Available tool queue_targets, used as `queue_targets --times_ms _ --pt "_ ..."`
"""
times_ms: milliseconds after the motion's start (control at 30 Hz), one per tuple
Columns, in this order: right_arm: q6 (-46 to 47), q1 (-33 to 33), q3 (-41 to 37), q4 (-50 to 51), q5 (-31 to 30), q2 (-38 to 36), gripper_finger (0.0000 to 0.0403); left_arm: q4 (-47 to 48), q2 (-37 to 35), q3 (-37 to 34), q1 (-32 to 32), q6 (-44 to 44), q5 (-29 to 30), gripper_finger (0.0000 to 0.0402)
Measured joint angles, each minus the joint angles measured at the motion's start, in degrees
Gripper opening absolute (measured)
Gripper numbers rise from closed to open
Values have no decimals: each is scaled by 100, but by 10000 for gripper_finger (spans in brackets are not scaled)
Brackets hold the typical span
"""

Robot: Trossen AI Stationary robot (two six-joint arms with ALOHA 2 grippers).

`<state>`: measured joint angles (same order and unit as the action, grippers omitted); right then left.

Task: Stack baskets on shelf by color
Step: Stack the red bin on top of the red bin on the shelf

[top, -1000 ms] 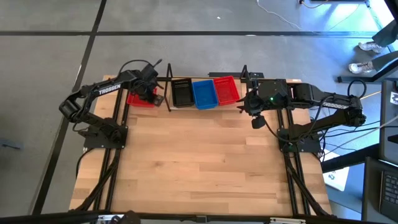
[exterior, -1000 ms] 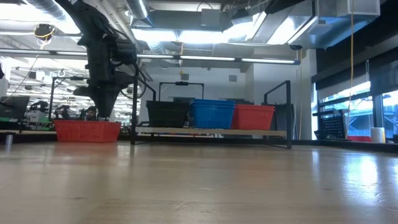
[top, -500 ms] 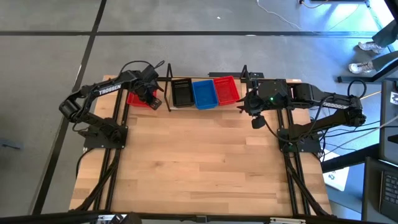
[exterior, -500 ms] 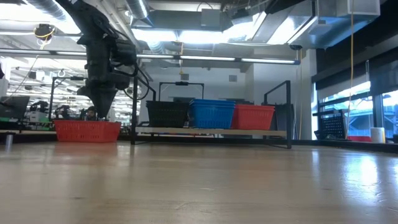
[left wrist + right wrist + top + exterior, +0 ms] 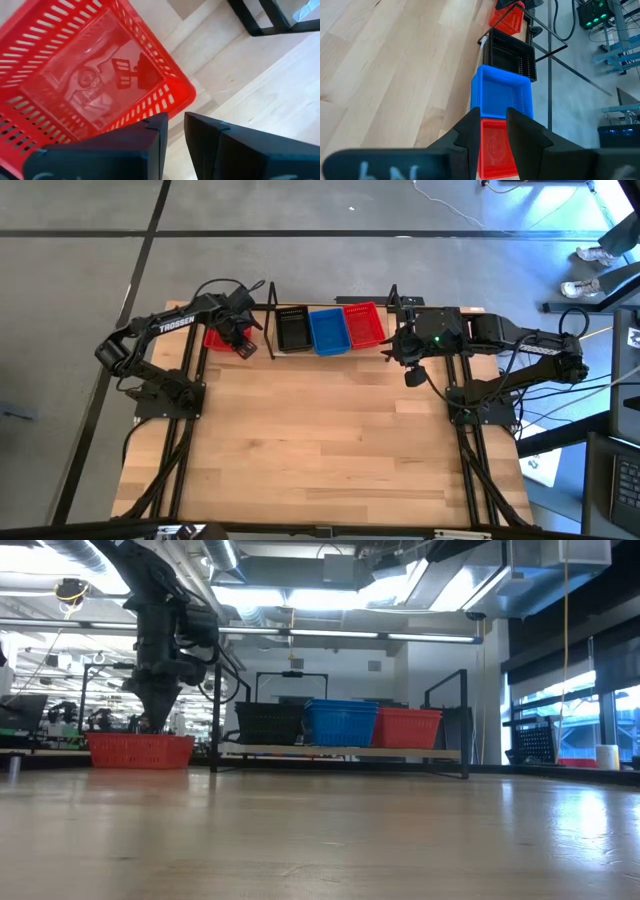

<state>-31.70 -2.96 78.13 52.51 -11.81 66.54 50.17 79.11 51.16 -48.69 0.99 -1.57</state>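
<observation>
A red basket (image 5: 215, 338) (image 5: 140, 750) rests by its base on the table, left of the shelf (image 5: 340, 752). The shelf carries a black basket (image 5: 293, 328), a blue basket (image 5: 328, 330) and a red basket (image 5: 364, 325) side by side. My left gripper (image 5: 175, 125) (image 5: 150, 727) points down over the near right corner (image 5: 185, 95) of the loose red basket, with a narrow gap between its fingers. My right gripper (image 5: 493, 117) (image 5: 390, 348) waits at the shelf's right end, slightly open, looking along the row of baskets. My left gripper comes from above at the loose red basket's rim (image 5: 150, 116) near its corner. One finger (image 5: 155, 130) stands over the wall, and bare table shows through the gap. I cannot tell whether it touches the basket.
Thin black posts (image 5: 270, 320) (image 5: 392, 298) frame the shelf at both ends, the left one close to my left gripper. The wooden tabletop (image 5: 320, 440) stretches toward the near edge. Both arm bases (image 5: 165, 395) (image 5: 480, 405) stand at the table's sides.
My left gripper has shifted a little toward the table's left over the loose red basket, staying at rim height. The baskets and my right arm have kept still.
</observation>
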Motion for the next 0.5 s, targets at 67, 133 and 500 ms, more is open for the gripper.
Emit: queue_targets --times_ms 67,133,500 --pt "0 0 0 0 0 0 97 1 0 0 0 -89 121 55" --pt "0 0 0 0 -1 0 97 1 0 0 11 -232 181 55" --pt "-2 0 0 2 -2 0 97 32 168 0 90 -288 361 55"
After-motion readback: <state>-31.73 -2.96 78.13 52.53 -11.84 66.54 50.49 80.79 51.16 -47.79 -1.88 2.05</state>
